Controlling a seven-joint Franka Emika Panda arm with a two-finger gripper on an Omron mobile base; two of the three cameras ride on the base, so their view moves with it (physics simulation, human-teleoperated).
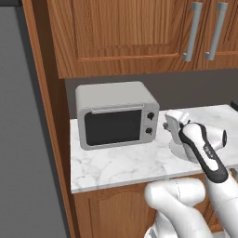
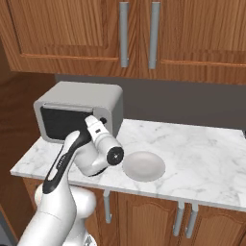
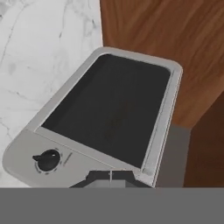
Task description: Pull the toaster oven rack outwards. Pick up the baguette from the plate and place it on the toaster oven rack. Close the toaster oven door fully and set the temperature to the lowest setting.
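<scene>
One toaster oven (image 1: 116, 114) stood on the marble counter (image 1: 121, 162), its toaster oven door (image 1: 113, 127) shut, one silver handle bar along the door's top edge. Two black knobs (image 1: 149, 123) on its right panel. One empty plate (image 2: 143, 166) lay to the oven's right. Gripper (image 3: 110, 177) just in front of the knob panel, jaws closed together, holding nothing. Two cabinet handles (image 2: 124, 33) overhead in all.

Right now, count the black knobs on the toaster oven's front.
2. Both sit on the toaster oven's right front panel: the upper knob and the lower knob directly beneath it. The hand view catches just one knob. None seem hidden.
</scene>
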